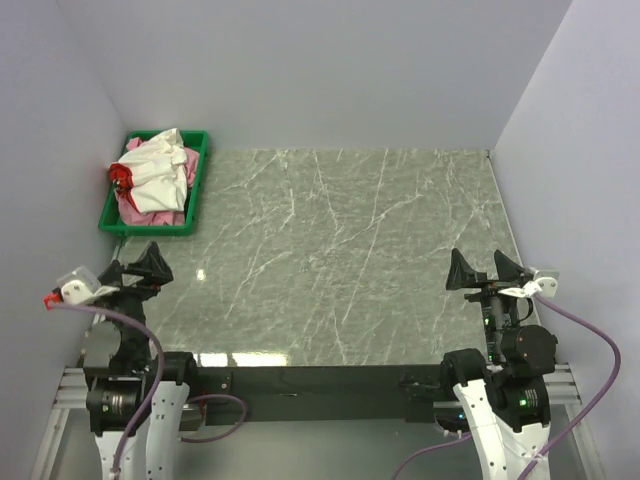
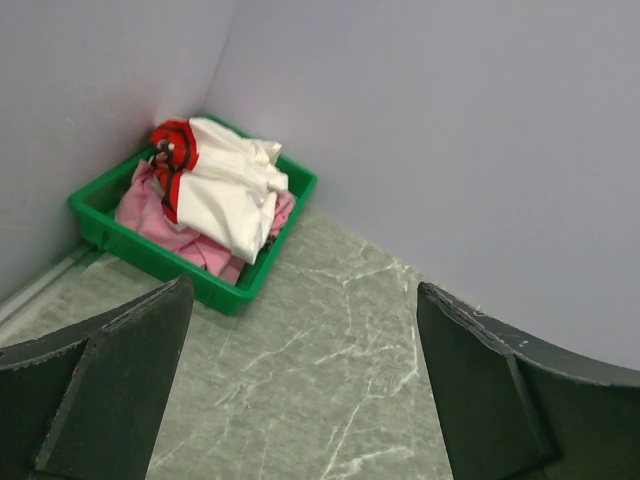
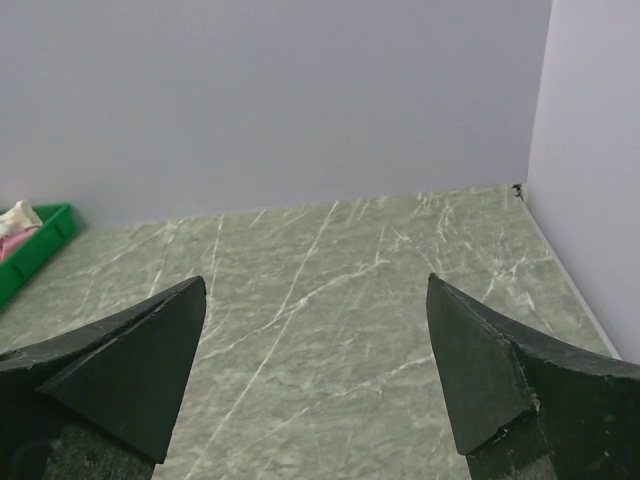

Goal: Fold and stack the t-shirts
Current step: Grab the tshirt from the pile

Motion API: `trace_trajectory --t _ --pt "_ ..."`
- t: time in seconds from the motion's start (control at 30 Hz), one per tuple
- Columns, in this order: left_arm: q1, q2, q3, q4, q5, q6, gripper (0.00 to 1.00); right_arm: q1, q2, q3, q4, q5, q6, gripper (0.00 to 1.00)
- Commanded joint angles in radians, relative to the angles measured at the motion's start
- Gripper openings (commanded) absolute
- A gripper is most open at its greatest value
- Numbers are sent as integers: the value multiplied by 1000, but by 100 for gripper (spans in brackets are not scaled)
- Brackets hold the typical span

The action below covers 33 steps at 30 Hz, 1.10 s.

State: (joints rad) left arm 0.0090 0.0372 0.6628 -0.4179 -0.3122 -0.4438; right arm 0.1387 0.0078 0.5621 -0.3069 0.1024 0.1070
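Along the near edge of the grey veined surface (image 1: 340, 250) the right arm waits at its base while the left arm is already moving. The left jaws stand spread wide with nothing between them, and the right jaws likewise. Nothing has been folded yet, so the step in hand looks to be fetching the first shirt.

The left arm (image 1: 125, 300) is much the nearer to the shirts and seems the one to reach. It would do best to come down from above and pinch a raised fold of the top shirt. A shallow bite should keep the shirt beneath from coming along. The cloth should be lifted clear of the rim before it is carried to the open middle of the surface. There the right arm (image 1: 505, 310) could take a second corner and help spread it flat.

Both t-shirts lie in the green tray (image 1: 196, 185), which sits in the far left corner close to the walls. The white t-shirt (image 1: 158, 170) is crumpled on top and heaped above the rim. The pink t-shirt (image 1: 135, 212) lies under it, showing mostly along the tray's near side. A red print (image 1: 121, 178) bunches at the white shirt's left edge.
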Motion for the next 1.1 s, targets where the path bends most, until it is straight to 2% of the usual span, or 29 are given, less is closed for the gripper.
trace_trajectory --t 0.0,0.17,0.23,0.4,0.5,0.7,0.8,1.07 --pt "3 137 17 53 -33 -67 99 -4 -100 -1 35 -15 10 97" --pt "2 321 17 169 -5 -114 100 5 -54 -21 63 -49 30 97" --pt "2 456 43 177 -14 -134 99 15 -54 -30 58 -75 33 97" --pt "3 842 197 146 -22 -194 99 30 -61 -36 55 -58 25 98" --pt "14 1022 280 174 -45 -210 100 39 -69 -47 58 -50 23 98" --pt "130 1355 461 206 -35 -251 99 65 -65 -47 48 -67 26 98" --pt "176 1496 540 234 -10 -275 99 71 -55 -47 45 -70 28 98" --pt "198 1806 779 199 -41 -274 97 78 -14 -53 43 -75 20 98"
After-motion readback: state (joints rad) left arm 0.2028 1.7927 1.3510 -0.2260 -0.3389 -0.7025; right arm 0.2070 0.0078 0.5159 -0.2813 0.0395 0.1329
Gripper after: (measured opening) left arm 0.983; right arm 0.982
